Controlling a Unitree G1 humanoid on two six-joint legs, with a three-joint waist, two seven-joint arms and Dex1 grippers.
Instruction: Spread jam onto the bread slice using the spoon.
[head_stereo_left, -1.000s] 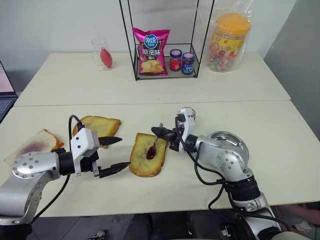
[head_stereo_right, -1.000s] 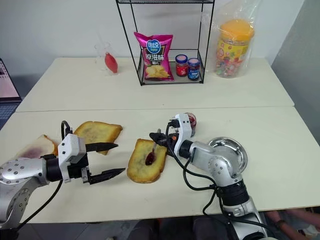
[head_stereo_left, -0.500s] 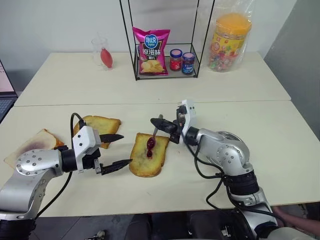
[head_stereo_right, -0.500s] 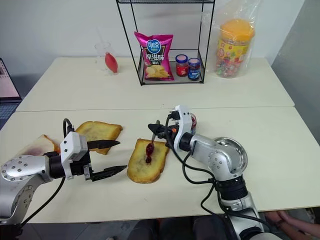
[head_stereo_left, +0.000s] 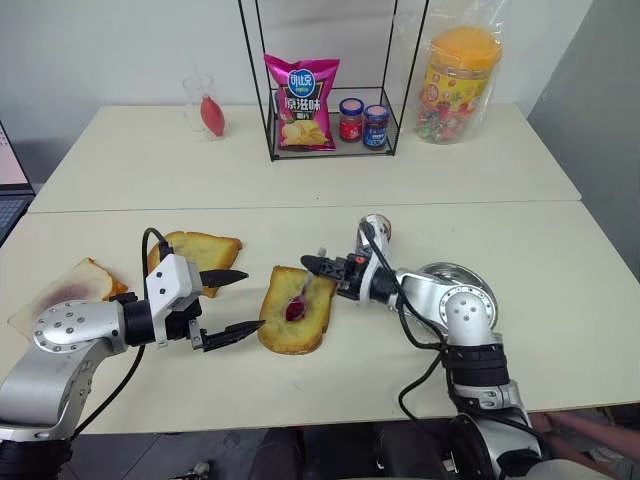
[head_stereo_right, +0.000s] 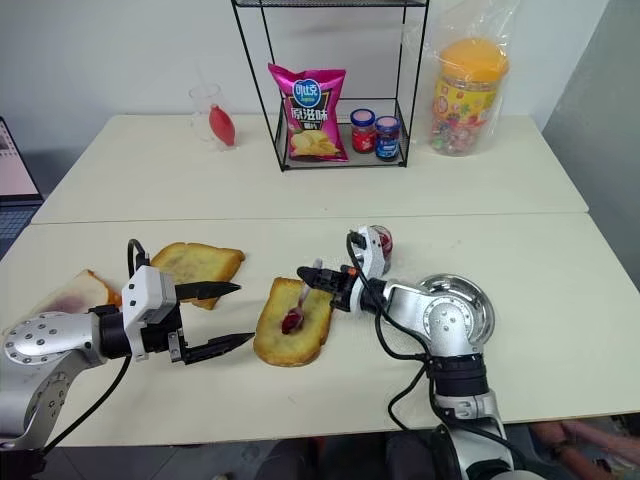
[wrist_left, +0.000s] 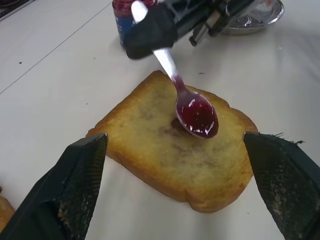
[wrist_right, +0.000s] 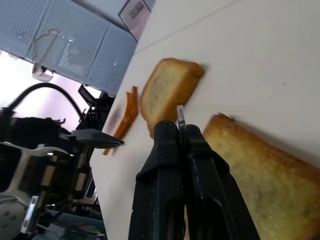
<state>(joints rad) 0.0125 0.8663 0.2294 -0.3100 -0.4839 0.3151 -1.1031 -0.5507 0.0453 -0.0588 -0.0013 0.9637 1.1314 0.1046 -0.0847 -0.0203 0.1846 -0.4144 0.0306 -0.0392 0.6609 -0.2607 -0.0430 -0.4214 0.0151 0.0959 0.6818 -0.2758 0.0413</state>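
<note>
Fingers of the right gripper (head_stereo_left: 312, 263) are pressed together on the handle of the spoon (wrist_left: 186, 97), whose bowl, loaded with jam (wrist_left: 196, 114), rests on the middle of the bread slice (head_stereo_left: 296, 308). We note the left gripper (head_stereo_left: 236, 300) with its fingers spread wide, hovering just beside the slice's left edge and holding nothing. Working outward, a jam jar (head_stereo_right: 381, 242) stands just behind the right wrist, and a round steel dish (head_stereo_right: 462, 300) lies to the right of that arm. We count three pieces of bread: the task slice, a plainer toast (head_stereo_left: 203, 250) behind the left gripper, and a pale stained slice (head_stereo_left: 68, 288) near the left table edge. The surface is two cream tables (head_stereo_left: 560, 260) butted together before a white wall. On the far table we count one wire rack (head_stereo_left: 330, 90) holding one crisp packet (head_stereo_left: 301, 100) and two lidded jars (head_stereo_left: 362, 122), one glass (head_stereo_left: 204, 105) to its left and one bagged sweets tub (head_stereo_left: 458, 75) to its right. The left wrist view shows the spoon's load up close; the right wrist view shows a perforated panel (wrist_right: 70, 50) beyond the table.
</note>
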